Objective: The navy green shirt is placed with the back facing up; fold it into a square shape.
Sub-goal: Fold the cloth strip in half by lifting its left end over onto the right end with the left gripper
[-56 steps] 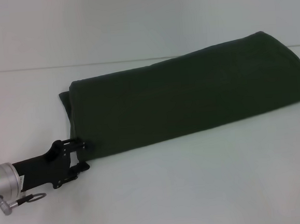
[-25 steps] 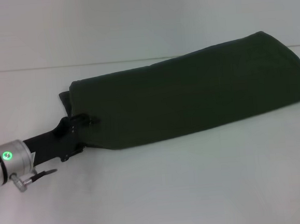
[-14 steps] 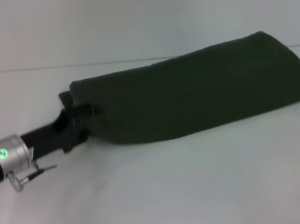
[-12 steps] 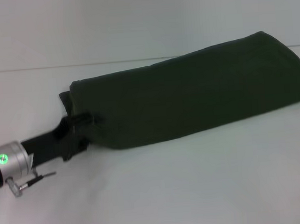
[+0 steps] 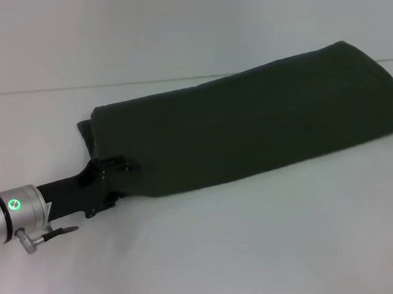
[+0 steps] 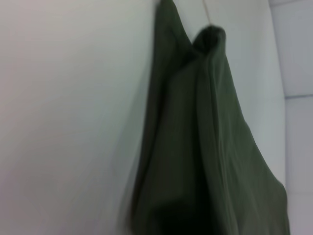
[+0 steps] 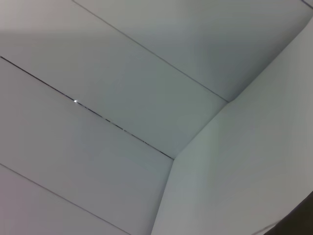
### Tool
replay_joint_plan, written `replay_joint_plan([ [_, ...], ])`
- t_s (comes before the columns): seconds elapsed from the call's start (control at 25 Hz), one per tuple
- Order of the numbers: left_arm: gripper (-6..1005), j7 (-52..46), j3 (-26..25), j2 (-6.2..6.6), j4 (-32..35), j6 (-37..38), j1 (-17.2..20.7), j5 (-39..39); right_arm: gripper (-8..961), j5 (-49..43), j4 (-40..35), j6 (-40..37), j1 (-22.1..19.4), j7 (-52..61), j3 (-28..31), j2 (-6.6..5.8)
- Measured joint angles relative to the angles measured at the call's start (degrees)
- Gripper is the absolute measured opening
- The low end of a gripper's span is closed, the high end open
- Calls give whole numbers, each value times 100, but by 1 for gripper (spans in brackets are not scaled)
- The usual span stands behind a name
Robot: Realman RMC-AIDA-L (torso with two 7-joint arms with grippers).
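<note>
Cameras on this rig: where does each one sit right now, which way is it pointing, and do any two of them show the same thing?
Head view: on the robot's head, looking forward and down at the white table and the folded navy green shirt; the left arm's pincer is at the shirt's near left corner.
Left wrist view: on the left wrist, looking along the shirt lying on the table; no fingers show.
Right wrist view: on the right wrist, facing bare wall panels; no pincer, no shirt.
Shared: head and left wrist views both show the shirt and table.

Bare table [image 5: 259,251] lies open all along the near side; the long navy green shirt [image 5: 249,126] spans the middle, blocking the far side.
</note>
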Motion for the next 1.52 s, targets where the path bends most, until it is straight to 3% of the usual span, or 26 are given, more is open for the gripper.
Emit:
replay_joint_plan([
  [0.36,645,-30,-5,-61,-3,-599,-85,-24,915,-1,0,-45,-16,2,60,-5],
  [0.6,646,88,-123,-252,258,-572,1,-112,915,-1,0,-115,-25,12,129,-5],
  [0.8,587,127,-131,-309,404,-479,114,-138,915,-1,0,-150,-32,29,173,-4],
  [1.0,527,104,-154,-284,407,-498,171,-139,914,-1,0,-170,-37,31,276,-4],
  [1.36,62,93,-155,-275,364,-607,134,-138,915,-1,0,-166,-35,33,290,-10],
  [1.52,22,368,-154,-272,501,-491,171,-183,915,-1,0,-143,-31,30,289,-13],
])
